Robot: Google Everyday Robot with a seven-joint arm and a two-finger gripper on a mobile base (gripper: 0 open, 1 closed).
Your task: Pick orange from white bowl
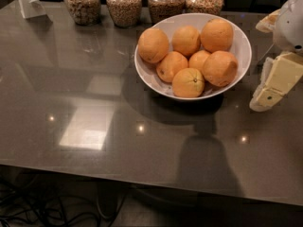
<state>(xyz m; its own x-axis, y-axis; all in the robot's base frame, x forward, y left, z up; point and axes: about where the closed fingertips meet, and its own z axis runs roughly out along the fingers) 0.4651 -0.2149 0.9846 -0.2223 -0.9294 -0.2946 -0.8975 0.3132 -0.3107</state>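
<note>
A wide white bowl stands on the dark table at the back right and holds several oranges. The large, slightly blocky, deep-orange orange lies at the bowl's front right, beside a smaller, yellower orange with a stem dot. Another large orange lies at the back right. My gripper, cream-coloured, hangs at the right edge of the view, just right of the bowl and apart from it. It holds nothing that I can see.
Several glass jars of grain stand in a row behind the bowl. A white stand is at the back left corner. The table's front edge runs across the bottom, with cables on the floor below.
</note>
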